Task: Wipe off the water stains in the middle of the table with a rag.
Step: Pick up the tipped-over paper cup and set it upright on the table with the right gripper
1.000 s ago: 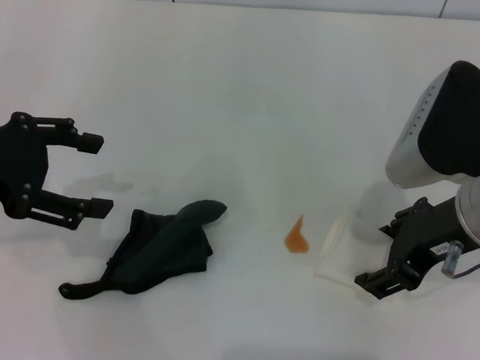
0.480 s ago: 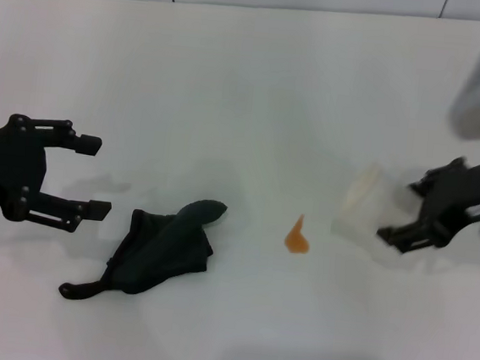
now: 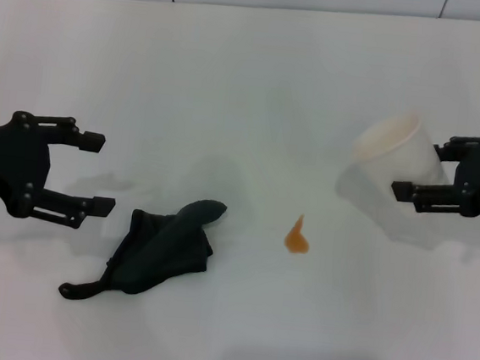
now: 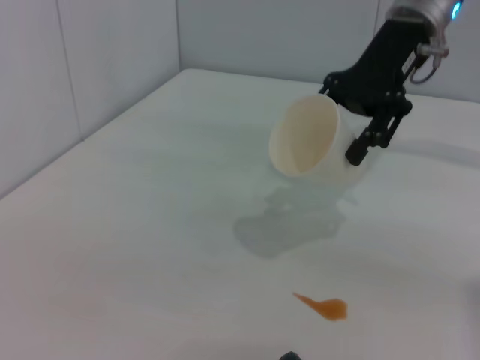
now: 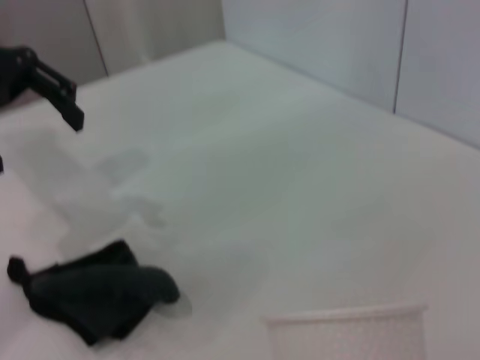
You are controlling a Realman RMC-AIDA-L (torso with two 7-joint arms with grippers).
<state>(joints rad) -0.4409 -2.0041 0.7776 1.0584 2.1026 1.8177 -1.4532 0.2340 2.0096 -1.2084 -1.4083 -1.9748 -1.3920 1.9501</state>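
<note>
Head view — rag point(image 3: 161, 253) just beside open left pincer point(image 3: 92, 173) | untouched

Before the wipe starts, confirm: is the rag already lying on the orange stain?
No: in the head view the rag lies on the table well apart from the water stains, nearer the open left pincer.
</note>
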